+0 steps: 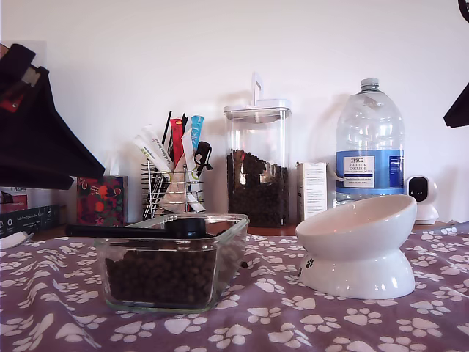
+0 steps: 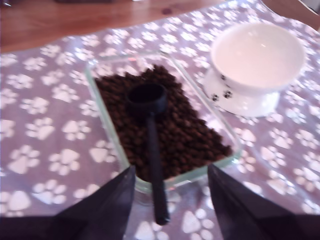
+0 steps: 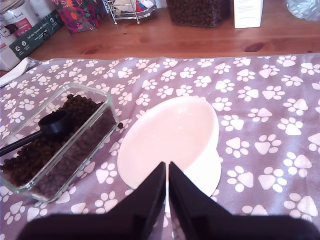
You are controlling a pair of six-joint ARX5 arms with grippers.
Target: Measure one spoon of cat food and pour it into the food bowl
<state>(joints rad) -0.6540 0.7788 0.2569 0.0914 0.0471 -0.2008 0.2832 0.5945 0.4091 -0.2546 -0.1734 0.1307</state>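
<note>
The black spoon (image 2: 147, 100) lies on the cat food (image 2: 185, 135) in a clear glass dish (image 1: 220, 257), cup up, with its handle (image 1: 117, 231) sticking out over the rim toward the exterior view's left. My first gripper (image 2: 170, 172) is open, its fingers on either side of the handle's end and not touching it. The white food bowl (image 1: 359, 235) stands empty at the exterior view's right of the dish. My second gripper (image 3: 167, 166) hovers shut over the bowl's (image 3: 170, 135) near rim, holding nothing. The spoon (image 3: 54, 125) also shows in the second wrist view.
Along the back stand a floral box (image 1: 101, 199), a wire rack of sticks (image 1: 176, 183), a tall canister of kibble (image 1: 256, 187), a white carton (image 1: 313, 189), a water bottle (image 1: 370, 147) and a small white device (image 1: 421, 194). One stray pellet (image 3: 120, 125) lies on the paw-print cloth (image 1: 293, 323).
</note>
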